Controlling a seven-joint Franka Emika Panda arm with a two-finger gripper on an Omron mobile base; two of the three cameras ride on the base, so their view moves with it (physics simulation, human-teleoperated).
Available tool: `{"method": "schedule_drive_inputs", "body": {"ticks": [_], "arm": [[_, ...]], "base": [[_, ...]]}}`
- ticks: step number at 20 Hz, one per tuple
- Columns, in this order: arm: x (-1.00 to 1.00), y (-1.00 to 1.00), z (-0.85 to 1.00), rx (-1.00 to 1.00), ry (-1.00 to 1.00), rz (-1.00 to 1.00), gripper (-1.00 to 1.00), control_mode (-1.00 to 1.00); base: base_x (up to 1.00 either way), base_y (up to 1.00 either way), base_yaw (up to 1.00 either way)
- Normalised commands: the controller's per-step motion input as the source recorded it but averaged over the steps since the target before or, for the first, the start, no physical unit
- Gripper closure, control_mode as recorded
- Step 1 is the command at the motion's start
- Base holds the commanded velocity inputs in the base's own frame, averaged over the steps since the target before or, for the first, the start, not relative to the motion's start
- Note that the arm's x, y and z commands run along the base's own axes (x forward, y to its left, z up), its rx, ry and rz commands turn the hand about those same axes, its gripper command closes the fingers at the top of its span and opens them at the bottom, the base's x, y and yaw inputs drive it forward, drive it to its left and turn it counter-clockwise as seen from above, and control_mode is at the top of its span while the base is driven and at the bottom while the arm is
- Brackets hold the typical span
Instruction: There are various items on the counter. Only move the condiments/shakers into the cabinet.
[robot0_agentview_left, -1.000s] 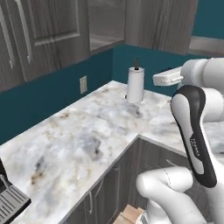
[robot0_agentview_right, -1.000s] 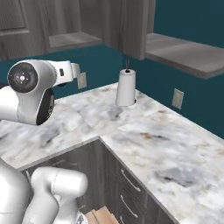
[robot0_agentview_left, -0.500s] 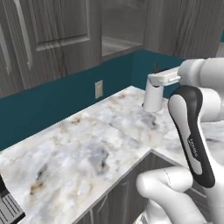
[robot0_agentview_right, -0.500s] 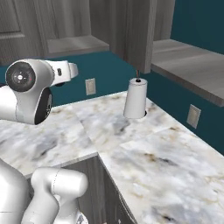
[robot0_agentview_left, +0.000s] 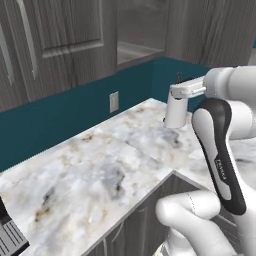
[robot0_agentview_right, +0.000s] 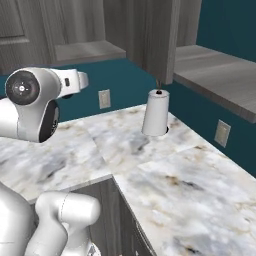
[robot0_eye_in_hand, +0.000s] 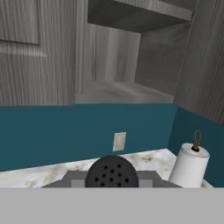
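A black perforated shaker top sits at the bottom centre of the hand view, held in my gripper, which is shut on it; the shaker's body is hidden. The hand is raised above the marble counter and faces the open dark grey cabinet, whose flat grey shelf lies ahead and higher up. From the base, the white hand hangs near the paper towel roll, and the cabinet shelf is behind it.
A white paper towel roll stands upright in the counter's corner. A wall outlet is on the teal backsplash, another on the right wall. Closed cabinet doors flank the opening. A dark appliance edge is at the left.
The whole picture has shifted: the base has moved, so the roll and open cabinet now stand further right and closer. The gripper stays shut on the shaker.
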Motion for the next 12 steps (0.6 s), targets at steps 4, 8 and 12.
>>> {"method": "schedule_drive_inputs", "body": {"ticks": [4, 8, 12], "arm": [[0.75, -0.01, 0.41, -0.03, 0.26, 0.0, 1.0, -1.0], [1.0, -0.03, 0.77, -0.07, 0.46, 0.03, 1.0, -1.0], [0.66, 0.0, 0.49, -0.06, 0.2, 0.22, 1.0, -1.0]], "base": [[0.25, 0.0, 0.01], [0.0, 0.0, 0.0], [0.0, 0.0, 0.0]]}}
